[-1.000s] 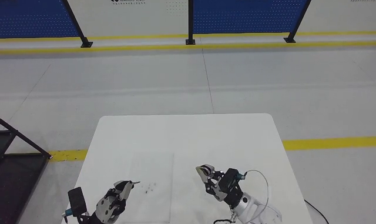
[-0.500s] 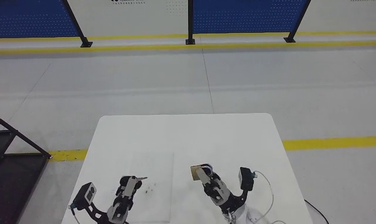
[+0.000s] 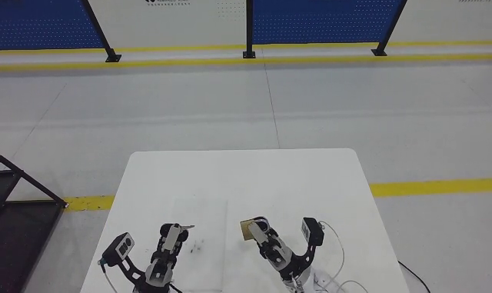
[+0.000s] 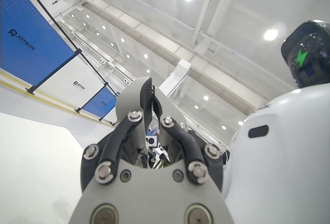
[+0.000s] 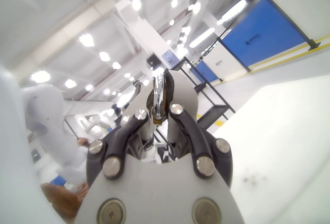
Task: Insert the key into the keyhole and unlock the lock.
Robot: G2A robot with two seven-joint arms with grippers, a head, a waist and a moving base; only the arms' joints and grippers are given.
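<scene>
The left pincer (image 3: 175, 230) is held well above the near part of the flat white table (image 3: 231, 178), with its fingers pointing away from the robot. In the left wrist view its (image 4: 149, 88) black ribbed pads (image 4: 145, 96) are seen pressed together, so it is closed. From its tip a small thin silver metal key (image 3: 185, 228) sticks out, gripped at the head, with the blade pointing towards the other arm.

The right pincer (image 3: 256, 229) is held well apart from the left one, at about the same height and at a like distance from the robot. It is closed on a brass-coloured padlock with a chromed shackle (image 3: 246, 231). The body of the padlock sticks out from the fingertips on the side that faces the left pincer. In the right wrist view the padlock (image 5: 157, 101) is clamped edge-on between the two fingers of the right pincer (image 5: 165, 83), with the shiny shackle along the visible edge and a brass edge showing at its lower end. The keyhole cannot be made out.

The key and the padlock are not touching, and bare table lies between them. A scatter of small dark specks (image 3: 196, 245) is seen on the table just beside the tip of the left pincer, on the side towards the right pincer.
</scene>
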